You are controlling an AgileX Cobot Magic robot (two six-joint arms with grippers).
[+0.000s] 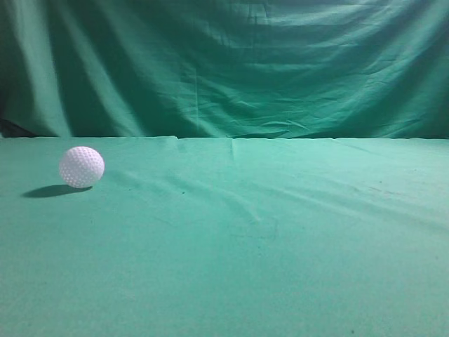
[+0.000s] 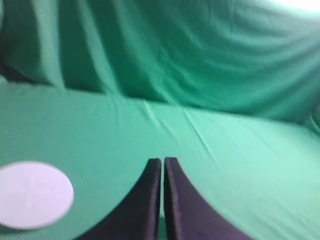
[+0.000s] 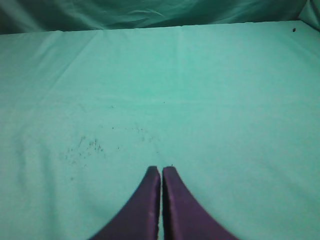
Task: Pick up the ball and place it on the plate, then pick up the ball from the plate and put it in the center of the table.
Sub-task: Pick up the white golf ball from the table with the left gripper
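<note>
A white dimpled ball rests on the green cloth at the left of the exterior view, with its shadow to its left. No gripper shows in that view. In the left wrist view my left gripper is shut and empty above the cloth. A blurred white round thing lies to its lower left, apart from the jaws; I cannot tell whether it is the plate or the ball. In the right wrist view my right gripper is shut and empty over bare cloth. No plate shows clearly in any view.
The green tablecloth has shallow creases across the middle. A green backdrop curtain hangs behind the table's far edge. Small dark specks mark the cloth ahead of the right gripper.
</note>
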